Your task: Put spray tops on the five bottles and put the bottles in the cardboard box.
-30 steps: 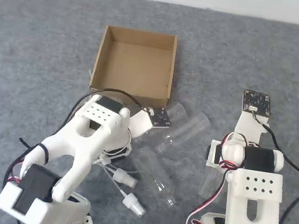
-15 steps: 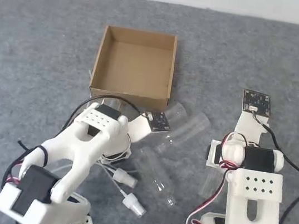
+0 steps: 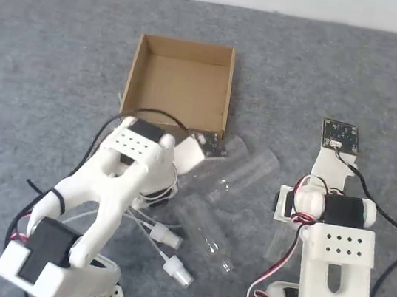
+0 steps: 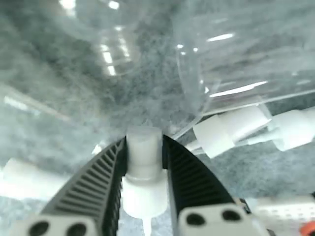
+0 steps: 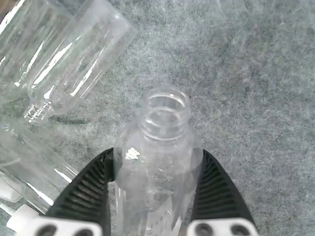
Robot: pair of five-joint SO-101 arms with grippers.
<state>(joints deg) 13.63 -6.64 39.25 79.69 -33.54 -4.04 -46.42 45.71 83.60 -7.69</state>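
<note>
My left gripper point(image 4: 142, 142) is shut on a white spray top point(image 4: 143, 169), low over the grey mat among the lying clear bottles point(image 4: 231, 54). In the high view the left arm's wrist point(image 3: 139, 147) sits just in front of the cardboard box point(image 3: 131, 71), which holds nothing. My right gripper point(image 5: 156, 160) is shut on a clear bottle point(image 5: 162, 132) whose open neck has no top. That bottle point(image 3: 279, 243) shows faintly beside the right arm.
Clear bottles point(image 3: 243, 172) point(image 3: 208, 232) lie between the arms. Loose spray tops point(image 3: 167, 235) point(image 3: 178, 271) rest near the left arm's base, and others point(image 4: 231, 135) point(image 4: 24, 177) lie beside the left gripper. More bottles point(image 5: 78, 64) lie by the right gripper.
The left arm's wrist dipped slightly, then shifted a little toward the box. The right arm has kept still with its bottle.
</note>
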